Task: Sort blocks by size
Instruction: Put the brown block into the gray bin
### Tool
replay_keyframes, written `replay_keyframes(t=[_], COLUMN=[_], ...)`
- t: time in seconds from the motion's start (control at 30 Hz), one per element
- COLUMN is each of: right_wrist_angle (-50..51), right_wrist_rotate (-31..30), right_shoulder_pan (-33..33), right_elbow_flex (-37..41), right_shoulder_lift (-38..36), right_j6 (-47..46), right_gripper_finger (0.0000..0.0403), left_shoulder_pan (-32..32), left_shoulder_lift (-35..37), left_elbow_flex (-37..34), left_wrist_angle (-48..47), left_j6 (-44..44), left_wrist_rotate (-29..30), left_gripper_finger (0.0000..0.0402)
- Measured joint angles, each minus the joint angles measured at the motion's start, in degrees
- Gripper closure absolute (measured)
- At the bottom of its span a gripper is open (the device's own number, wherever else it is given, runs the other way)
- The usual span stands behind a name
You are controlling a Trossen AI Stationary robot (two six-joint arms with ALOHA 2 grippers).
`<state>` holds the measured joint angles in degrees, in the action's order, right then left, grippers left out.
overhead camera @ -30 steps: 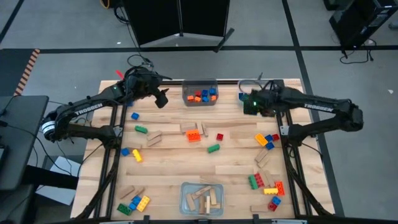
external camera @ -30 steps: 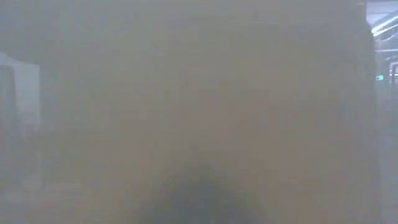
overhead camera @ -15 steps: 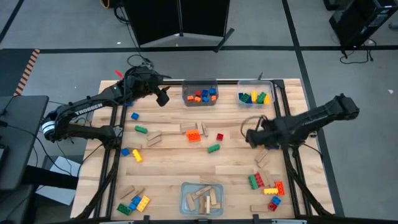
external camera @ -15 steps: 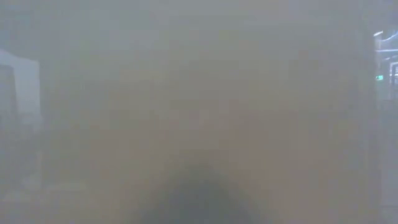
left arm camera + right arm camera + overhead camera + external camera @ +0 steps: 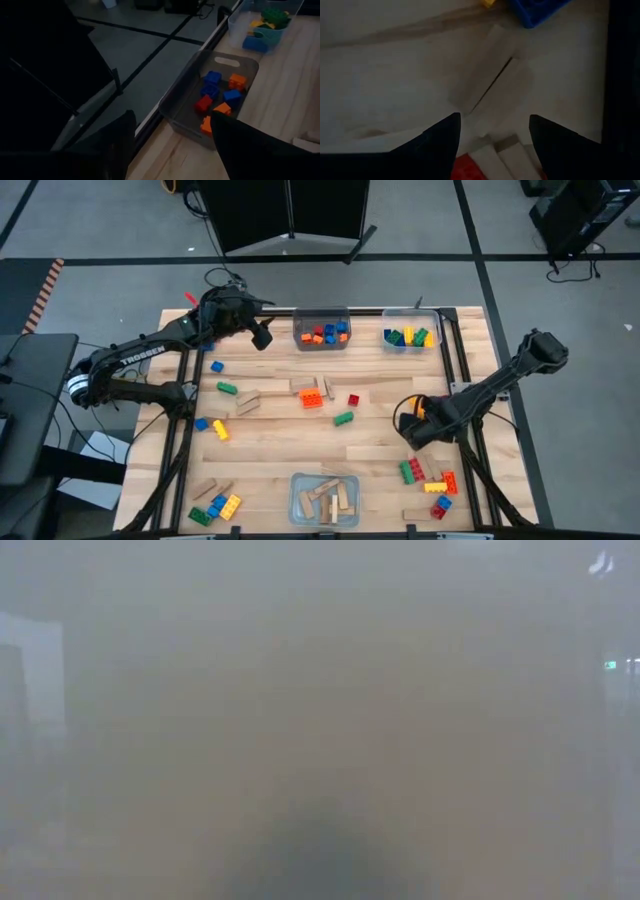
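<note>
Two plain tan wooden rectangular blocks (image 5: 490,75) under right gripper (image 5: 412,427), jaws spread, moved nearer from far bins, left gripper (image 5: 262,338) released, unmoved.

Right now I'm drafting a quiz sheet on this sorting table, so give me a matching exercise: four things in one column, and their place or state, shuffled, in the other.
Things:
1. left gripper
2. right gripper
3. bin of wooden blocks
4. bin of orange, blue and red bricks

Places or states:
A. at the table's near edge, in the middle
B. open, low over tan wooden blocks on the right side of the table
C. at the far edge, in the middle
D. open, raised at the far left, beside a bin

Pairs: 1-D, 2-B, 3-A, 4-C
</note>
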<state>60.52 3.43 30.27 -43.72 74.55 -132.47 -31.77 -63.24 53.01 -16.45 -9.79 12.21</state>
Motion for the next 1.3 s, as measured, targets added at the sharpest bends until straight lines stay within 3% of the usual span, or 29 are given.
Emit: replay_keyframes(t=[0.3,0.8,1.2,1.3], right_wrist_angle=[-3.19,-9.83,-6.41,-7.31], right_wrist_rotate=[2.22,4.59,13.19,12.34], right_shoulder_pan=[1.55,1.66,4.62,5.26], right_elbow_flex=[0.04,0.08,0.08,-0.42], right_shoulder_lift=[2.44,13.63,12.21,11.1], right_j6=[-2.38,-0.63,-1.35,-3.79], right_gripper_finger=[0.0142,0.0142,0.0151,0.0149], left_shoulder_pan=[0.0,0.0,0.0,0.0], left_shoulder_lift=[0.0,0.0,0.0,0.0], left_elbow_flex=[0.0,0.0,0.0,0.0], left_wrist_angle=[3.39,4.5,5.94,5.93], left_j6=[-0.44,-0.43,-0.43,-0.43], left_wrist_rotate=[-0.02,-0.02,0.0,-0.01], left_gripper_finger=[0.0137,0.0137,0.0137,0.0137])
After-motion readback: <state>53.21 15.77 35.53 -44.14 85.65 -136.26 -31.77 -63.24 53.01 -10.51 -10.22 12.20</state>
